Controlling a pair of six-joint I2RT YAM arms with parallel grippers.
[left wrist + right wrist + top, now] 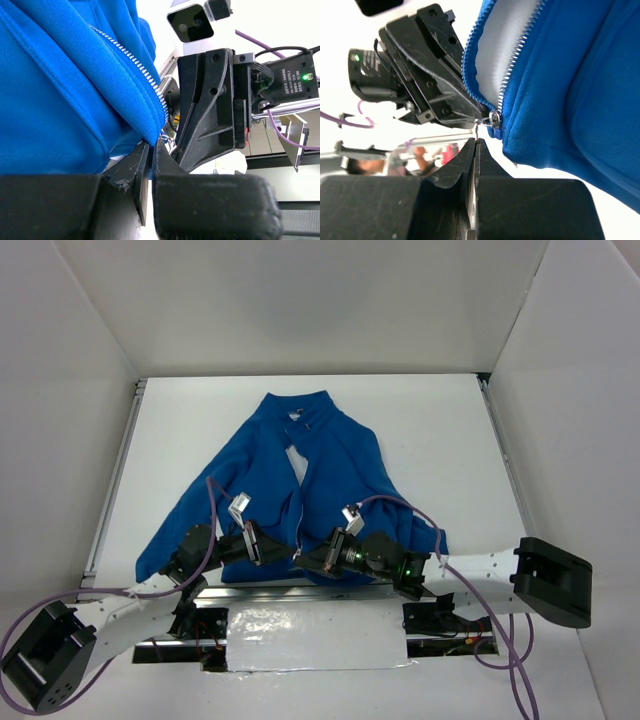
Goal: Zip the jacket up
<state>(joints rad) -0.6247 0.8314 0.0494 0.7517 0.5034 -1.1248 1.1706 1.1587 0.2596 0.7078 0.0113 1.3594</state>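
Observation:
The bright blue jacket (pixel 300 480) lies flat on the white table, collar at the far end, front open along its light zipper (pixel 298 490). My left gripper (pixel 288 550) is shut on the jacket's bottom hem (pixel 150 136) right beside the zipper teeth (pixel 135 62). My right gripper (pixel 308 560) is shut on the small metal zipper pull (pixel 478 127), which hangs from the slider (pixel 494 119) at the zipper's bottom end. The two grippers sit nearly touching at the near hem. The white lining (pixel 502 37) shows between the open zipper sides.
White walls enclose the table on the left, far and right sides. A metal rail (pixel 115 475) runs along the table's left edge. Purple cables (pixel 415 515) loop off both arms. A foil-like sheet (pixel 310 635) lies between the arm bases.

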